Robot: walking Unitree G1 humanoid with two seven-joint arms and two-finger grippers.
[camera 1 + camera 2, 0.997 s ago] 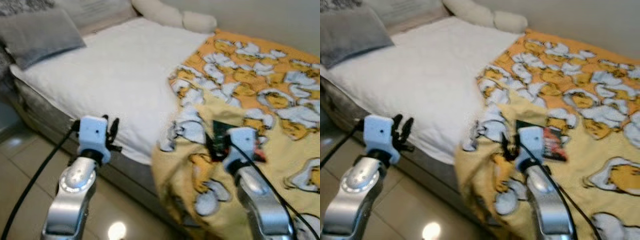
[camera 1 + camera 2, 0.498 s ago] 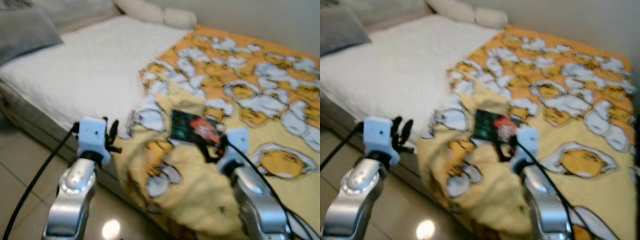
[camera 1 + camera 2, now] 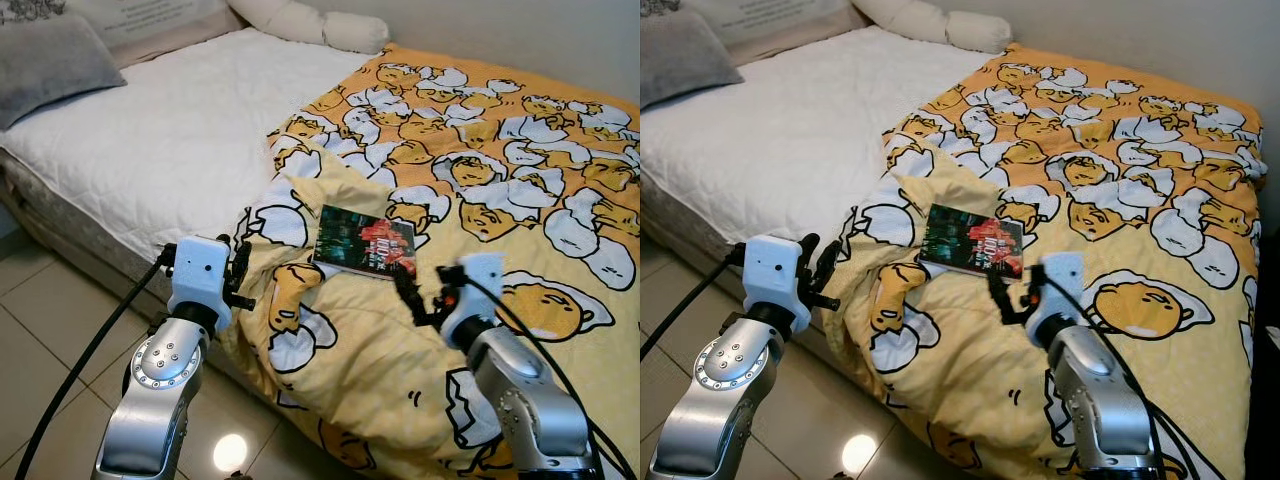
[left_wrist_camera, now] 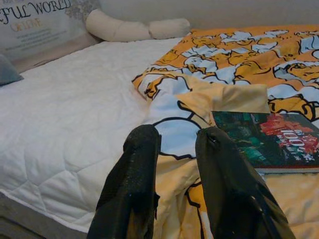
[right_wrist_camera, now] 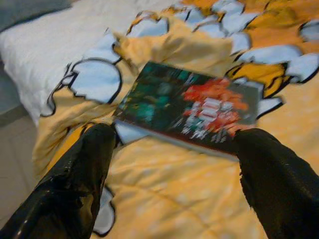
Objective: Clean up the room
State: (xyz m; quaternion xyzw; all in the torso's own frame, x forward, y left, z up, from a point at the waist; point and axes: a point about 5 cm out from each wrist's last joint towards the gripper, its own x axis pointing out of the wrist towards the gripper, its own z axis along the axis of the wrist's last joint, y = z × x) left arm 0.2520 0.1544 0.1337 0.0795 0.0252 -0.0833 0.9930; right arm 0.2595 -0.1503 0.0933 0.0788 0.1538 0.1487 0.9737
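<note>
bed (image 3: 180, 130), white mattress, yellow egg-print blanket (image 3: 520, 170); book (image 3: 363, 241) lying on it. my right gripper (image 3: 418, 292) spread wide just short of the book; my left gripper (image 3: 240, 268) slightly parted by the bed edge, tiled floor (image 3: 50, 330) below.

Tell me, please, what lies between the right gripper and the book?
Only a short stretch of the yellow blanket, with nothing on it. The right gripper is open and aimed at the book; the right wrist view shows it best.
</note>
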